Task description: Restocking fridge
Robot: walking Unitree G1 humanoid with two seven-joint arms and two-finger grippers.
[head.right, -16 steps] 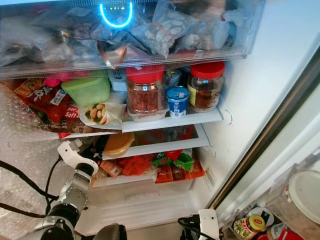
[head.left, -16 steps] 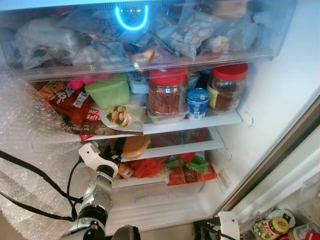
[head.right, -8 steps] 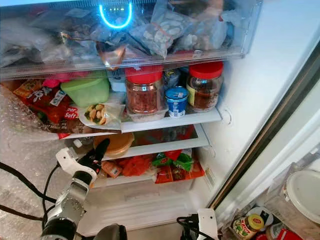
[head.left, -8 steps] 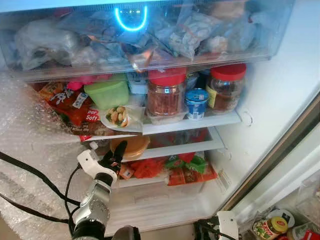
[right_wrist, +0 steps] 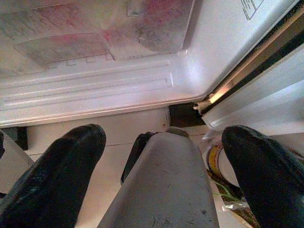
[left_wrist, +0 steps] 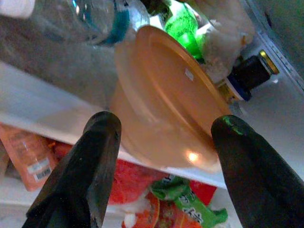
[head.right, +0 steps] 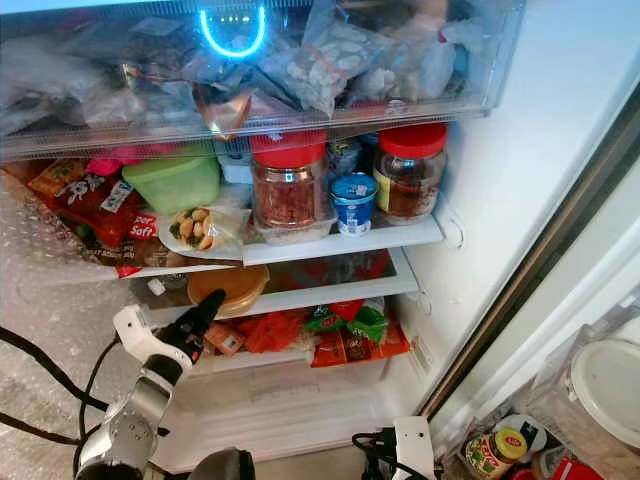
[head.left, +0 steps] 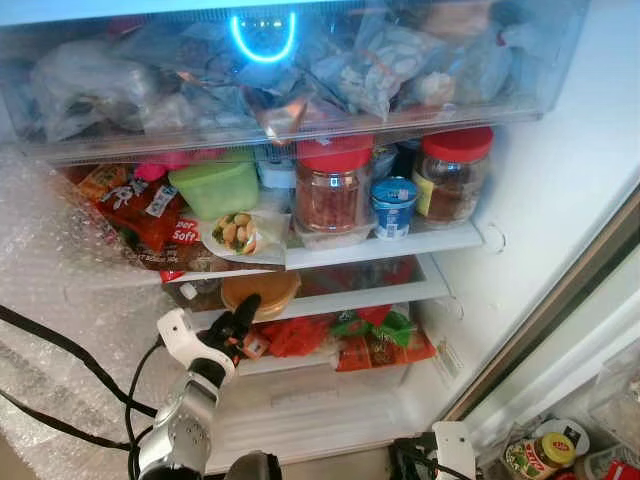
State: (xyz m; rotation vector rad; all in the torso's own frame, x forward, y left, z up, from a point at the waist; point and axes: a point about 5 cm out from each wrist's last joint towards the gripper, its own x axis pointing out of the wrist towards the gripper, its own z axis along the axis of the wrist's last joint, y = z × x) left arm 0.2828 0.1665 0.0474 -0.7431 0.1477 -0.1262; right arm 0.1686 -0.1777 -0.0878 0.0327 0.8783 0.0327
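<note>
Two red-lidded jars (head.left: 334, 187) on top shelf, one blue cup (head.left: 395, 205) between. One orange bowl (left_wrist: 166, 99) at 12 o'clock of left gripper (left_wrist: 164, 126), fingers spread, empty. Right gripper (right_wrist: 164, 137) spread, idle.

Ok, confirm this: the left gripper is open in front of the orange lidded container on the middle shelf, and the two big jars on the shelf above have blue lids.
Not quite. The jars have red lids, as the left eye view shows. The rest holds: the left gripper is open before the orange lidded container on the middle shelf.

Orange lidded tub (head.left: 259, 292), upright on middle fridge shelf (head.left: 370, 297)
</note>
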